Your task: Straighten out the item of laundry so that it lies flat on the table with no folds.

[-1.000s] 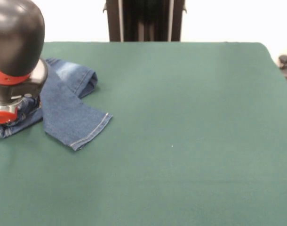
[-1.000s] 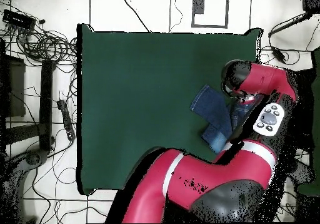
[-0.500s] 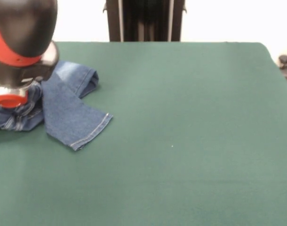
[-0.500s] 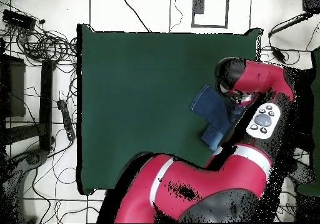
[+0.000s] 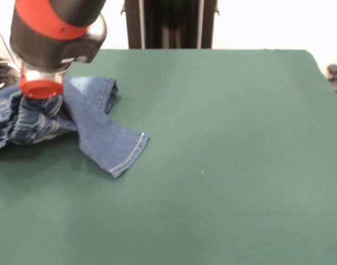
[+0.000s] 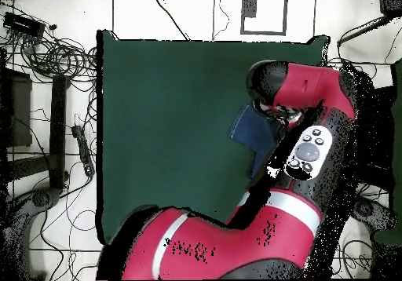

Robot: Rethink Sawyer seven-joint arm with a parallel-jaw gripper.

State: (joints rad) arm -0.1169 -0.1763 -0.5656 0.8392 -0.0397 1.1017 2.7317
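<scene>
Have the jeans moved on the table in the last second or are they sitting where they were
Yes. In the front view the jeans have shifted right, toward the middle of the table; the hemmed leg end now lies farther from the table's left edge, and the bunched part looks lifted.

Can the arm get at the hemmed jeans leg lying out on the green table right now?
Probably yes. The hemmed leg of the jeans lies open on the table with nothing over or beside it, and the arm is holding up the bunched part just next to it.
</scene>
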